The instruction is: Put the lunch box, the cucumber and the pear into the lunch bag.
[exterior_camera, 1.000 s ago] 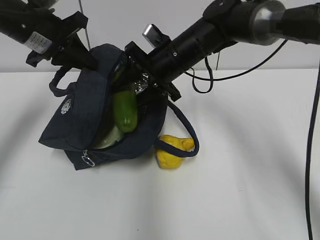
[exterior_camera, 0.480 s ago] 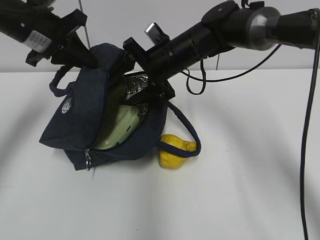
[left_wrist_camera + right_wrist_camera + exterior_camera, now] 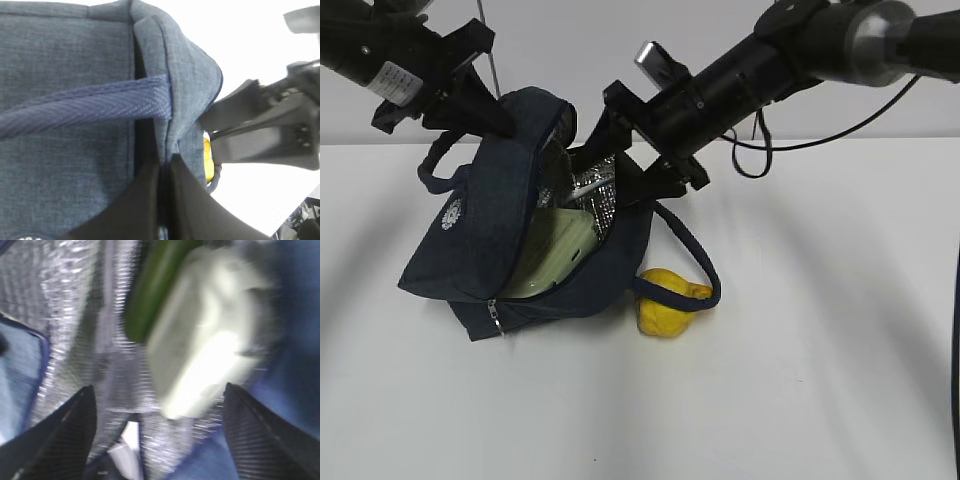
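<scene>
A dark navy lunch bag (image 3: 490,240) lies propped open on a white table (image 3: 800,380), its silver foil lining (image 3: 595,195) catching the light. The left gripper (image 3: 162,200), its two black jaws pressed together, pinches the bag's upper fabric rim just below where a padded handle (image 3: 85,107) is stitched on, holding the mouth up. The right gripper (image 3: 155,435) hangs at the bag's opening with its carbon-patterned fingers (image 3: 65,435) spread wide and nothing between them. Inside, the lunch box (image 3: 552,262) with its pale sage-green lid rests against the lower wall of the bag; the right wrist view, though blurred, shows the dark green cucumber (image 3: 155,290) lying alongside the box, tucked against the foil. The cucumber cannot be made out in the exterior view. The yellow pear (image 3: 668,302) sits outside on the table, touching the bag's right side, with the second loop handle (image 3: 692,262) draped over it. A white round logo (image 3: 452,213) shows on the bag's outer face, and the zipper's metal pull (image 3: 496,318) hangs at the lower front corner
</scene>
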Available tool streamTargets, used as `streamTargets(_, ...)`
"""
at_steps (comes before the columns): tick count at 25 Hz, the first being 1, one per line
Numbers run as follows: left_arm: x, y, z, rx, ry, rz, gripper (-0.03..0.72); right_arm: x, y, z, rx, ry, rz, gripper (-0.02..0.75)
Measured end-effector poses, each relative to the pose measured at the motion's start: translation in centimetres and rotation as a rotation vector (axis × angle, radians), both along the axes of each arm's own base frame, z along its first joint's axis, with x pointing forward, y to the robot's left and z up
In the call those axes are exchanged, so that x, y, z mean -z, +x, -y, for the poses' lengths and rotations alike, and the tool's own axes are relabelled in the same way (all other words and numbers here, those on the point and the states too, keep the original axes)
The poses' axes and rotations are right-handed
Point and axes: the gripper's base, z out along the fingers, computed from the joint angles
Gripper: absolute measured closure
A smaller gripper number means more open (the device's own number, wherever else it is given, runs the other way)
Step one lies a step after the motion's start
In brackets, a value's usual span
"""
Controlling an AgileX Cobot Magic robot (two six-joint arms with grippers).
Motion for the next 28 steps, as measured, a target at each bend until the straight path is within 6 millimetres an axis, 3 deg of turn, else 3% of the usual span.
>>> streamTargets(7, 0.1, 0.0, -0.1, 0.004, 0.014, 0.001, 0.681, -4.7, -1.4, 3.1, -0.038, -0.327, 0.195, 0.202)
streamTargets(12, 0.1, 0.0, -0.1, 0.005, 0.017, 0.001, 0.681, -7.1, -3.7, 4.8, -0.03, -0.432, 0.238, 0.204)
streamTargets(15, 0.1, 0.0, -0.1, 0.005, 0.018, 0.001, 0.681, -6.2, -6.1, 5.4, -0.063, -0.462, 0.184, 0.205)
streamTargets(21, 0.1, 0.0, -0.1, 0.005, 0.019, 0.001, 0.681, -2.1, -11.0, 6.5, -0.146, -0.472, 0.002, 0.206)
streamTargets(25, 0.1, 0.1, -0.5, -0.005, 0.021, 0.002, 0.681, 0.1, -13.0, 6.6, -0.142, -0.429, -0.057, 0.206)
streamTargets(28, 0.1, 0.4, -2.0, -0.043, 0.021, 0.0, 0.681, 1.4, -13.7, 6.7, -0.138, -0.424, -0.083, 0.206)
